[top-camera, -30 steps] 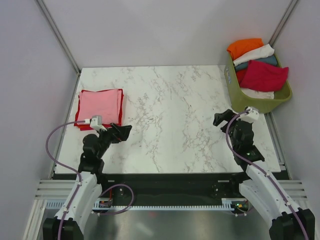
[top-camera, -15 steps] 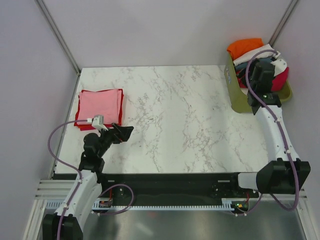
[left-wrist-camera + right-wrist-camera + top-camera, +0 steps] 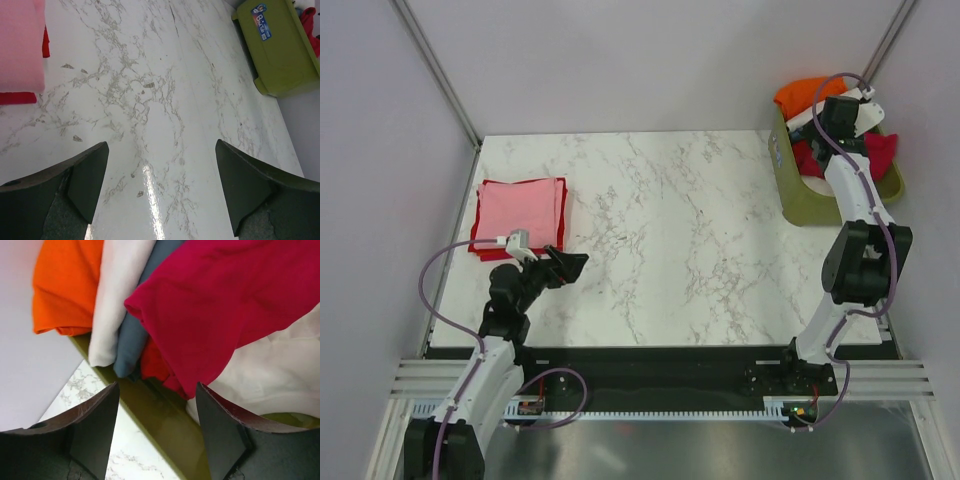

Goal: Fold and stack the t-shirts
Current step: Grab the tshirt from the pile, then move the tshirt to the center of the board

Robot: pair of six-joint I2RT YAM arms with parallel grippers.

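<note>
Right wrist view: our right gripper (image 3: 157, 385) hangs spread wide above the crimson t-shirt (image 3: 225, 305); we judge it light and limp, best pinched at its bunched lower fold.

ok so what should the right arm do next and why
Probably lower the right gripper onto the crimson shirt and close on a fold: its jaws stand open and empty over the basket, that shirt lies uppermost there, and the table stack holds only pink over red.
</note>
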